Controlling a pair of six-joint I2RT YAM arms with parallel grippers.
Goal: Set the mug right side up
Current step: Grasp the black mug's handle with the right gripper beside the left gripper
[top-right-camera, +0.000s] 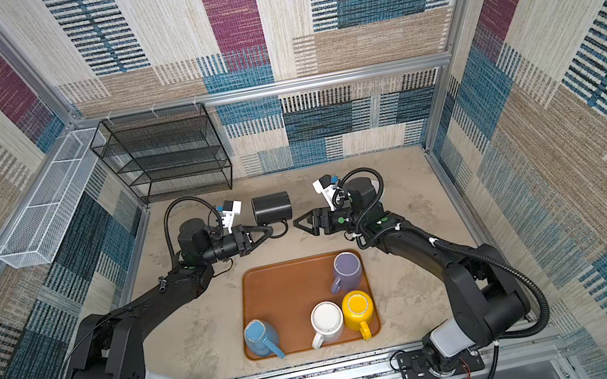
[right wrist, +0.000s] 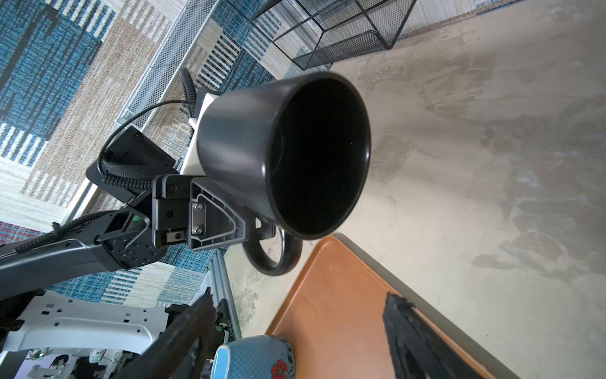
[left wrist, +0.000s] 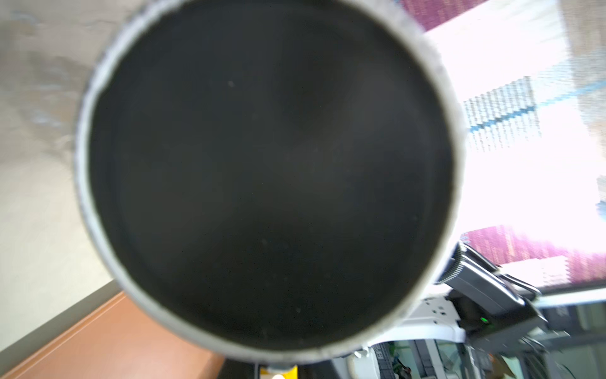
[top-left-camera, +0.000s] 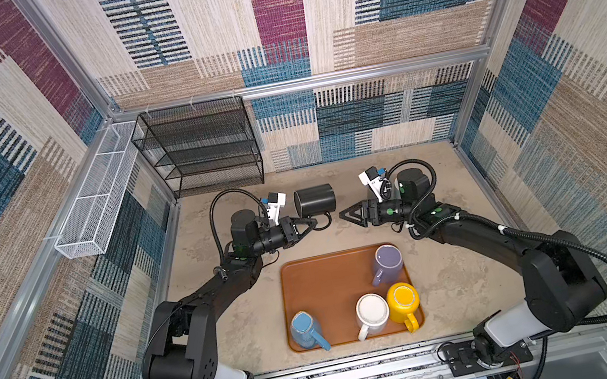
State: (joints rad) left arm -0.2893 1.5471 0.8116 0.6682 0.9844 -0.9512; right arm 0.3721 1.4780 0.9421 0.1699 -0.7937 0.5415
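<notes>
Black mug point(top-left-camera: 315, 200), brown tray point(top-left-camera: 322, 280), lilac mug point(top-left-camera: 387, 262), yellow mug point(top-left-camera: 402, 299), patchwork walls point(top-left-camera: 279, 13)

A brown tray point(top-left-camera: 323, 288) holds a purple mug point(top-left-camera: 387, 264), yellow mug point(top-left-camera: 403, 301), white mug point(top-left-camera: 372, 313) and blue mug point(top-left-camera: 304, 328).

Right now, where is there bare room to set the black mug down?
On the tray, the far-left part is bare, bordered by the purple mug and blue mug. Bare table lies right of the tray. Crowded: the near-right corner, with white mug beside yellow mug.

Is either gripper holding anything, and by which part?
The left gripper holds the black mug by its handle, mug sideways; the right gripper is open and empty.
</notes>
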